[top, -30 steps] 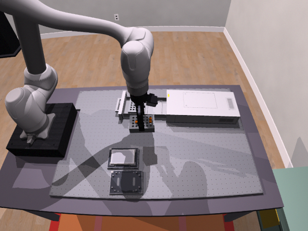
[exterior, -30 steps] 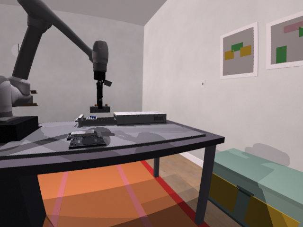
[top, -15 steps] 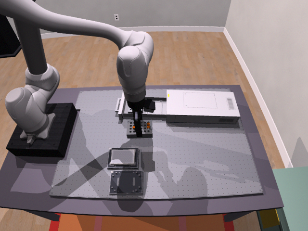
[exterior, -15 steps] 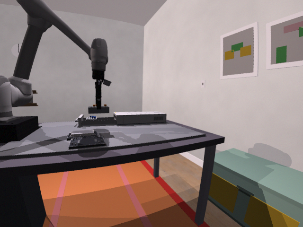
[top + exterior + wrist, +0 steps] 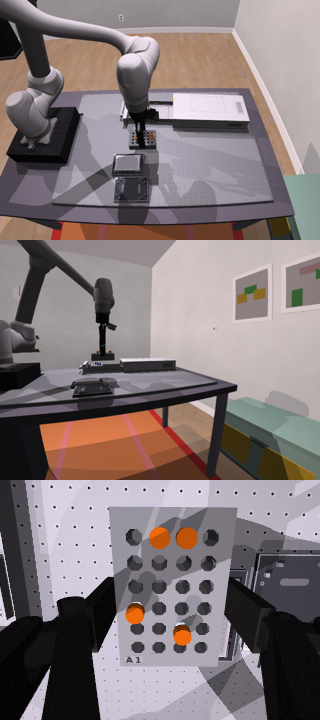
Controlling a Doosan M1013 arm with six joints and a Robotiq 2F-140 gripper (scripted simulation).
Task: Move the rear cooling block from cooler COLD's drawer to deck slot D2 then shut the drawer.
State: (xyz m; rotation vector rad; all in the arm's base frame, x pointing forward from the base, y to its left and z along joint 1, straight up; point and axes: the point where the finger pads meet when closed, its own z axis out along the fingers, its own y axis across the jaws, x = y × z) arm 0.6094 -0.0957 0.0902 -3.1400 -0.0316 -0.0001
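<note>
The top view looks steeply down on the table (image 5: pixel 268 206) from its front edge, wide enough for the whole deck. The exterior view sits low at a table (image 5: pixel 180 392) corner, facing across it toward the far wall. The wrist view looks straight down, close, between the tool's (image 5: pixel 170 615) fingers. All three share the cooling block (image 5: pixel 142 139).

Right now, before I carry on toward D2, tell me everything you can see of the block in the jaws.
The cooling block is a flat, light grey, metal-looking rectangular slab, marked A1 at one corner, with a grid of dark bores. Four orange-capped tubes stand in it: two side by side in the end row, two apart near the A1 end. The gripper clamps its two long sides. It hangs level above the perforated deck, touching nothing else, between the open drawer and the deck slots.
</note>
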